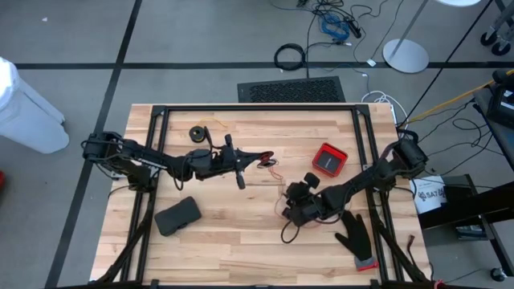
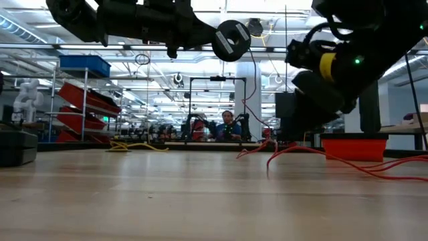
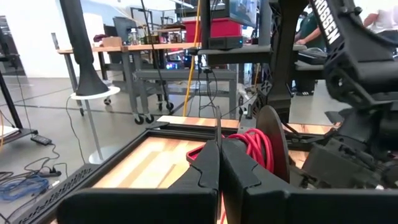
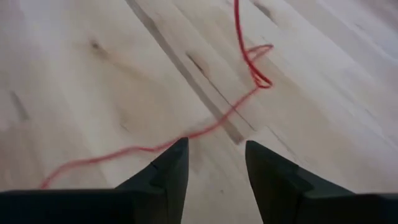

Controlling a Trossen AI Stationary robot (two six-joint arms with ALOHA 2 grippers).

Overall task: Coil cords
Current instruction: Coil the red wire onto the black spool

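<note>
My left gripper is held above the table's middle, shut on a small black spool wound with red cord. In the low view the spool is high above the wood. The loose red cord trails over the table under my right gripper, which is open just above the wood with its fingers pointing down. A second black spool lies on the table at the far left. I see a yellow-tan cord by it. My left gripper pinches a thin flange of the spool between its two shut fingers, which run about level. The wound red cord and the other black flange sit beside the fingers. The spool is lifted clear of the table, and cord hangs from it.
A red box stands at the right of the middle. A black glove lies near the front right, and a flat black object at the front left. A black frame runs round the table's edges.
</note>
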